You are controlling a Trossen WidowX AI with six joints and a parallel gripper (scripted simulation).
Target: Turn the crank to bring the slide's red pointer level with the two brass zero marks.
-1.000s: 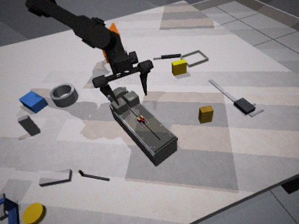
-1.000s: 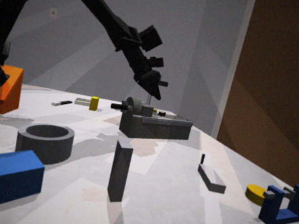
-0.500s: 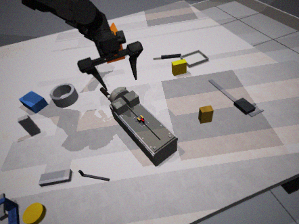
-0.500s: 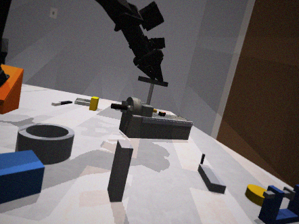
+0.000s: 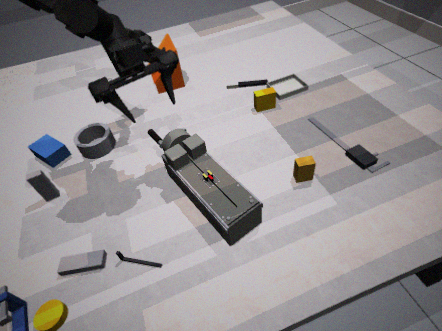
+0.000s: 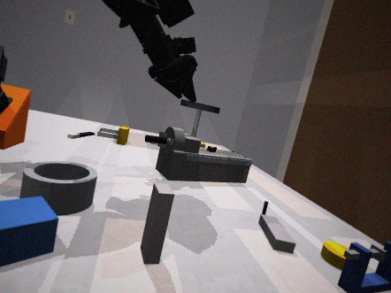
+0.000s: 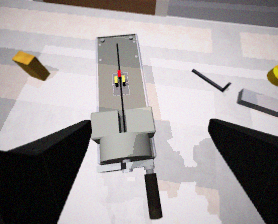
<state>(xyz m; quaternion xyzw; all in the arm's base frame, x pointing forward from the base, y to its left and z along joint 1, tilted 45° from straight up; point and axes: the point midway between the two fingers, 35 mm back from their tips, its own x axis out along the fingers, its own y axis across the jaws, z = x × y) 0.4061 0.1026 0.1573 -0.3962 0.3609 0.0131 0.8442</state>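
Note:
The grey machine [image 5: 215,194] [image 6: 208,167] [image 7: 107,55] has a slot along its top and a round hub at one end. Its black crank handle [image 5: 155,136] [image 6: 155,139] [image 7: 153,196] sticks out from the hub end, low and right of centre in the wrist view. The red pointer [image 5: 211,177] [image 7: 119,73] sits slightly past the two brass marks, on the side away from the crank. One brass mark [image 7: 116,80] is left of the slot, the other [image 7: 124,80] right. My gripper [image 5: 154,112] [image 6: 187,99] [image 7: 150,124] is open and empty, above the crank end, touching nothing.
A grey ring [image 5: 95,141] [image 6: 59,188], a blue block [image 5: 49,150] [image 6: 26,229] and an upright grey block [image 5: 43,185] [image 6: 157,223] stand beyond the handle side. An orange block is behind the gripper. Yellow blocks [image 5: 265,100] [image 5: 304,169] stand across the machine.

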